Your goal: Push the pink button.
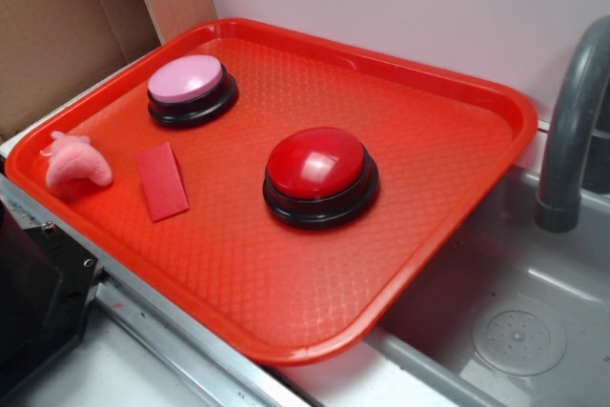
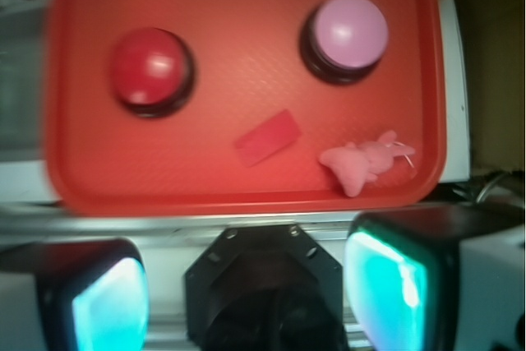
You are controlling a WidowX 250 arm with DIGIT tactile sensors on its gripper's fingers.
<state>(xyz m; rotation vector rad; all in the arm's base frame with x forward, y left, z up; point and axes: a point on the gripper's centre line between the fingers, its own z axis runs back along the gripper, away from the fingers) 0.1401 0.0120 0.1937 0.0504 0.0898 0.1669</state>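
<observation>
Toy kitchen set-up for robot trials, grey plastic sink basin [image 1: 534, 331] with drain, grey faucet [image 1: 572, 131], red cafeteria tray [image 1: 457, 92] alongside, cardboard sheet [image 1: 57, 35] behind

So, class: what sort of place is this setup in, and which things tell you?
Probably a toy kitchen sink counter: a grey faucet rises over a grey sink basin with a round drain, and a red tray lies beside it.
</observation>
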